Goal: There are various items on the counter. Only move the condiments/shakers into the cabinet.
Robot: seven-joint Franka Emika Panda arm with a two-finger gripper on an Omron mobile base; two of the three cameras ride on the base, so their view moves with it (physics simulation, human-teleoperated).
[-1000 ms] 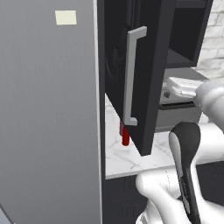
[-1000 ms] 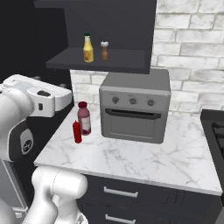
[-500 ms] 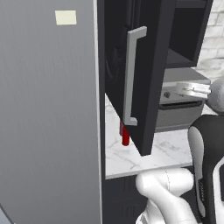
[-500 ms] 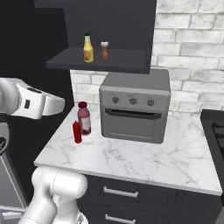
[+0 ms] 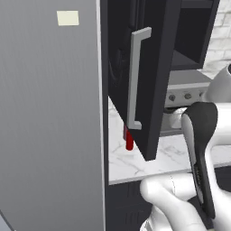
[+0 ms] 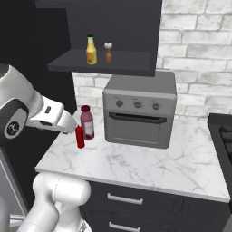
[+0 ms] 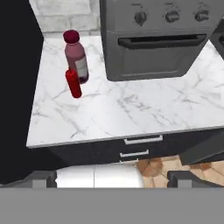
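The end effector [image 6: 72, 128] hung just in front of the left end of the counter [image 6: 149, 167], nothing was in it, and its fingers stood wide open. Beyond it, near the counter's left rear corner, the small red bottle [image 6: 80, 137] stood upright just in front of a taller bottle [image 6: 86, 122] with a dark red cap and pale label; whether the two touched could not be told. The red bottle looked light, rigid and smooth, likely slippery and easy to tip given its slim shape, so a hold across the middle of its body seemed safest, approached from the free front side. Right of both sat the oven [image 6: 139, 115]. Above, on the shelf of the cabinet [image 6: 102, 61] with its door [image 5: 153, 76] swung open, stood a yellow bottle [image 6: 91, 50] and a small shaker [image 6: 108, 52].
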